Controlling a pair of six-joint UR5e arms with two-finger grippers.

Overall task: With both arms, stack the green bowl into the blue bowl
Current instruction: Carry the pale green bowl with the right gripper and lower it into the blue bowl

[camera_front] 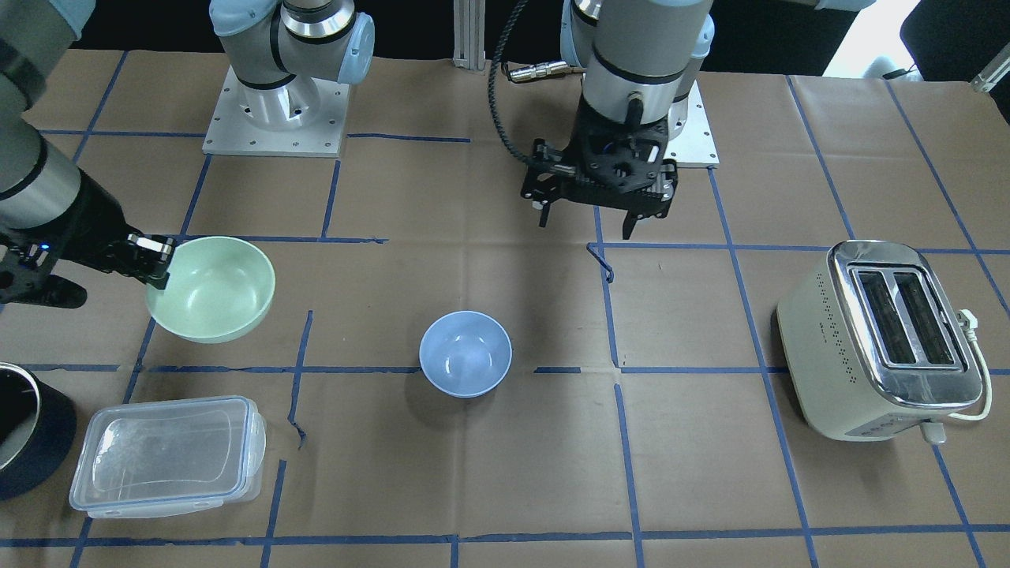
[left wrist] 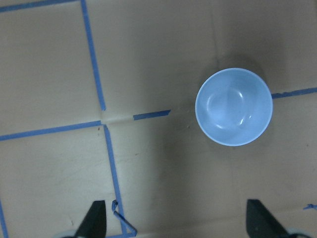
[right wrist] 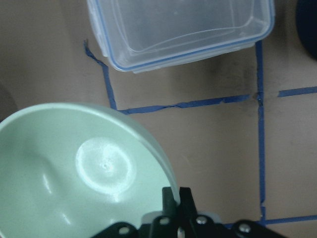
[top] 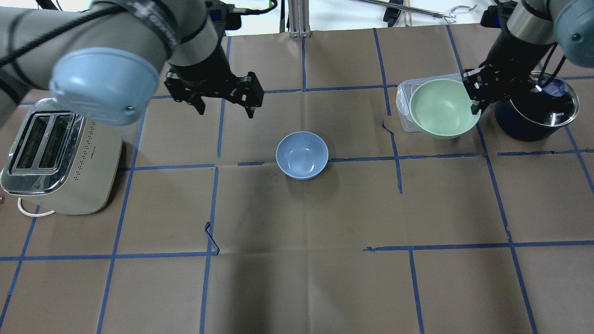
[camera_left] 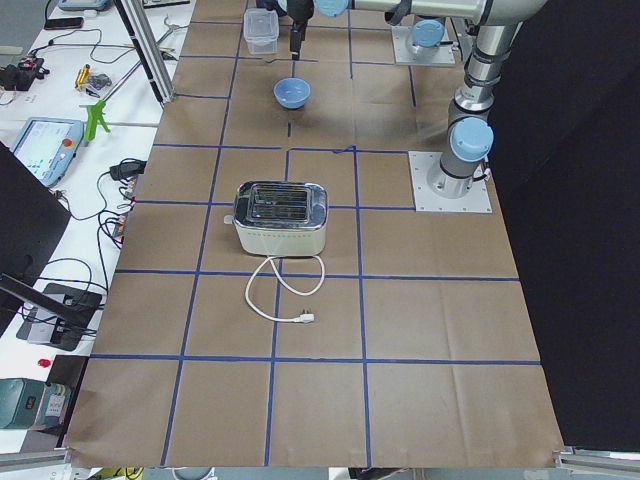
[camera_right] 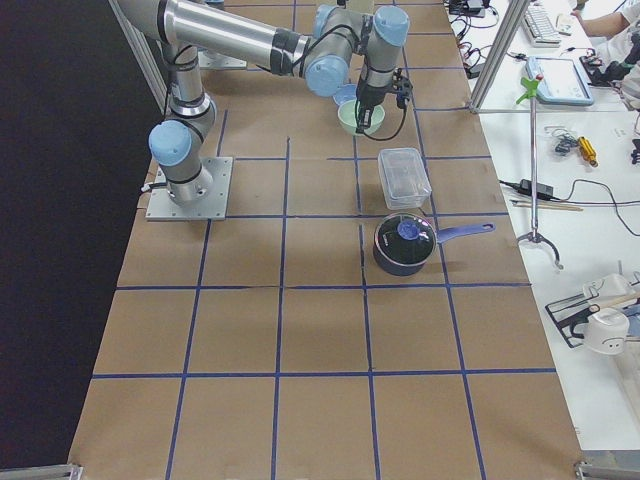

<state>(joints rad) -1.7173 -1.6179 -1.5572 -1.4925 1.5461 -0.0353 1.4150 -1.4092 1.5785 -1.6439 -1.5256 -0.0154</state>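
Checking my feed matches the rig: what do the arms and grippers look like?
Left arm and right arm: silver-grey tubes, light blue round joint caps. Left gripper and right gripper: black, two-fingered, skeletal frames. A black ribbed cable loops beside the left wrist.

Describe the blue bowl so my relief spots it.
From the cream toaster at the overhead view's left edge, look across to the table's middle. The blue bowl stands alone, upright and empty. Unlike the green bowl, gripped at its rim by the right gripper, nothing touches it.

Brown paper-covered table (top: 301,287), blue tape grid (top: 120,254)
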